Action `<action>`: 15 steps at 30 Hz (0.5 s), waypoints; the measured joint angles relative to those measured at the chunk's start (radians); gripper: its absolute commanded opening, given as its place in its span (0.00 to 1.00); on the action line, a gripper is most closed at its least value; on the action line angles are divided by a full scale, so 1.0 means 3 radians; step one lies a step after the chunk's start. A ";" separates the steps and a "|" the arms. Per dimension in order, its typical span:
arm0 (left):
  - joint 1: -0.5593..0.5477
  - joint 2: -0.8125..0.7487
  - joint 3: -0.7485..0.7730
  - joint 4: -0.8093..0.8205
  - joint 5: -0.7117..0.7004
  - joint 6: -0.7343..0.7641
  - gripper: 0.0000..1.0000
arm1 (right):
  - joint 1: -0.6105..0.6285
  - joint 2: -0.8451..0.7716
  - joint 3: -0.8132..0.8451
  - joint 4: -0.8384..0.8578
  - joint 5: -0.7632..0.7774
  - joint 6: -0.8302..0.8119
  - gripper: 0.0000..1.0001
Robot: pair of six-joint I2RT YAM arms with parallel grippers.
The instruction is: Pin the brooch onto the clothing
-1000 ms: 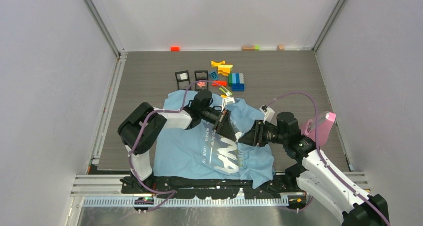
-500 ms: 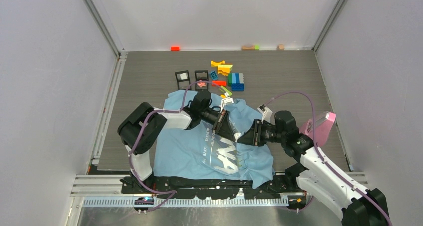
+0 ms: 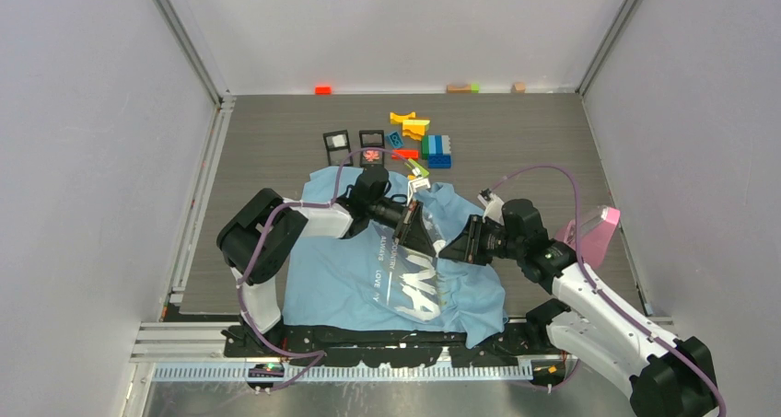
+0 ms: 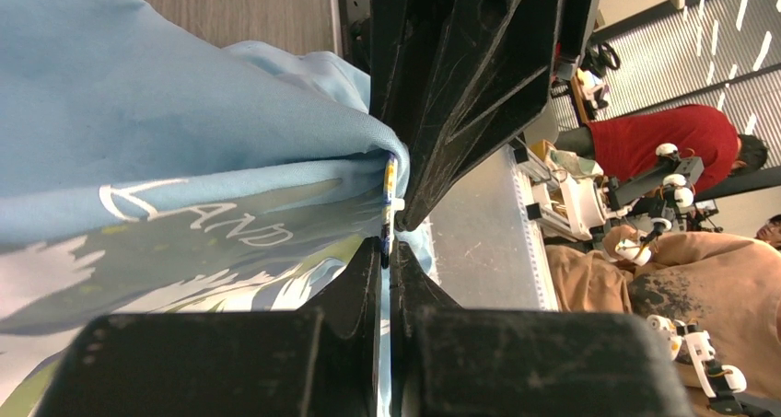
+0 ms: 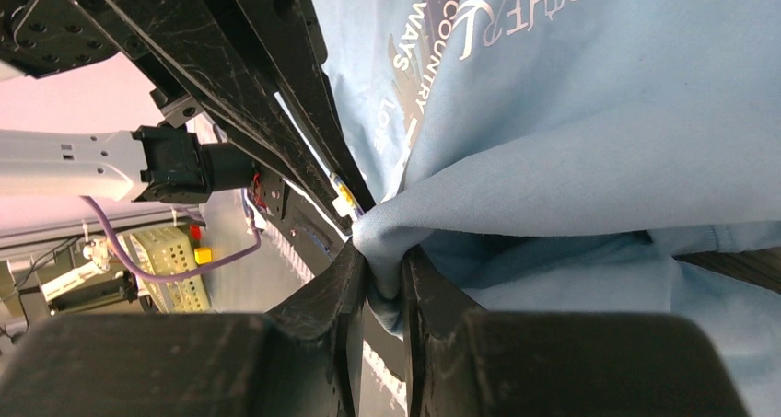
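Note:
The light blue T-shirt (image 3: 355,283) lies at the near middle of the table, its white lettering facing up. My right gripper (image 3: 453,249) is shut on a raised fold of the shirt (image 5: 479,173); the cloth is pinched between its fingers in the right wrist view (image 5: 385,256). My left gripper (image 3: 425,242) is shut on a thin small piece, the brooch (image 4: 389,201). It shows edge-on only, in blue, white and yellow, and presses against that fold. It also shows in the right wrist view (image 5: 343,198). The two grippers' tips almost touch.
A pinkish-red flower-like piece (image 3: 372,156) lies beyond the collar, in the right one of two black frames (image 3: 336,141). Coloured toy blocks (image 3: 435,148) lie behind the shirt. A pink object (image 3: 594,231) stands at the right. Small blocks (image 3: 322,89) sit by the back wall.
My right arm has shifted a little to the left and away, and its gripper has closed on the fold. The left gripper has stayed almost still.

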 measured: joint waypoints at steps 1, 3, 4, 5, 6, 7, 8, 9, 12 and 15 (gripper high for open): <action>0.0003 0.0000 0.0000 -0.0010 -0.0023 0.0010 0.00 | 0.0004 0.0013 0.0010 -0.0013 0.0039 0.0024 0.11; 0.0008 0.0000 0.0000 -0.0041 -0.0064 0.0069 0.00 | 0.0014 0.0036 0.0023 -0.0027 0.0117 0.0062 0.11; 0.0008 0.0000 0.0001 -0.0064 -0.0081 0.0098 0.00 | 0.0018 0.0042 0.0023 -0.0031 0.0149 0.0075 0.11; 0.0008 0.0000 0.0005 -0.0109 -0.0108 0.0153 0.00 | 0.0025 0.0046 0.0023 -0.0037 0.0182 0.0086 0.11; 0.0006 0.0000 0.0024 -0.0197 -0.0136 0.0221 0.00 | 0.0033 0.0046 0.0023 -0.0046 0.0215 0.0102 0.11; 0.0004 0.0000 0.0048 -0.0270 -0.0150 0.0284 0.00 | 0.0038 0.0045 0.0023 -0.0053 0.0243 0.0113 0.11; 0.0000 -0.0004 0.0086 -0.0379 -0.0172 0.0370 0.00 | 0.0039 0.0043 0.0023 -0.0057 0.0266 0.0120 0.11; -0.0006 -0.0009 0.0127 -0.0488 -0.0196 0.0455 0.00 | 0.0039 0.0036 0.0023 -0.0062 0.0294 0.0127 0.12; -0.0022 -0.0036 0.0225 -0.0743 -0.0252 0.0679 0.00 | 0.0039 -0.0039 0.0011 -0.0074 0.0364 0.0137 0.15; -0.0045 -0.0075 0.0272 -0.0857 -0.0289 0.0786 0.00 | 0.0039 -0.0160 -0.0004 -0.0104 0.0398 0.0137 0.23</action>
